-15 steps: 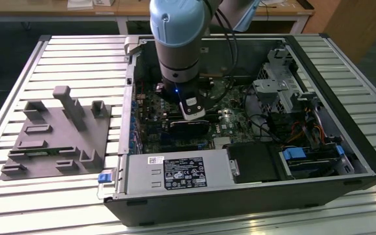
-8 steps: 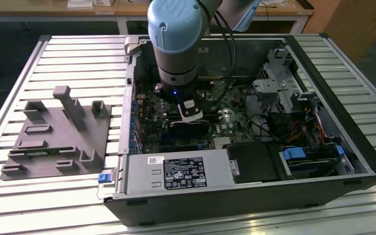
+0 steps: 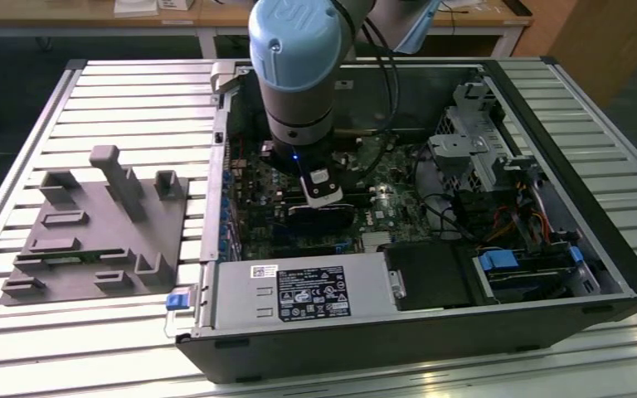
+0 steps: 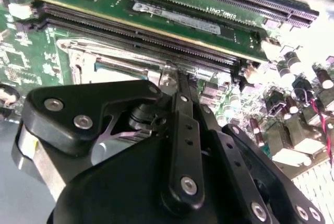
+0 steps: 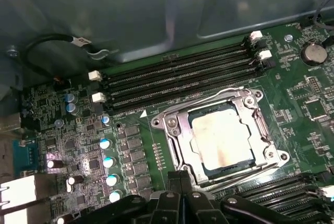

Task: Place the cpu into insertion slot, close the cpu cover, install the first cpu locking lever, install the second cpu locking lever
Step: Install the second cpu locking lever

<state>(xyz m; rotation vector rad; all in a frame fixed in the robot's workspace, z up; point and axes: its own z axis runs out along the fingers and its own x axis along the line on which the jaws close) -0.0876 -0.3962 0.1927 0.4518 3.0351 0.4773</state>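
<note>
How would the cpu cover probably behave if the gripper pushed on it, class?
The cpu cover looks like a thin metal frame, so probably stiff but springy. It lies flat around the cpu, so it should hardly shift. Its shiny surface may be slippery.

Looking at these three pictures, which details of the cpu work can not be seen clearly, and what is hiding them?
- Hand fingertips: cut off by the picture edge in the first wrist view, so open or shut cannot be told.
- Insertion slot: in the second wrist view the hand's black body covers most of it.
- Locking levers: whether latched is unclear; the cpu cover rim lies over the cpu.
- Socket area in the exterior view: hidden behind the arm.
</note>
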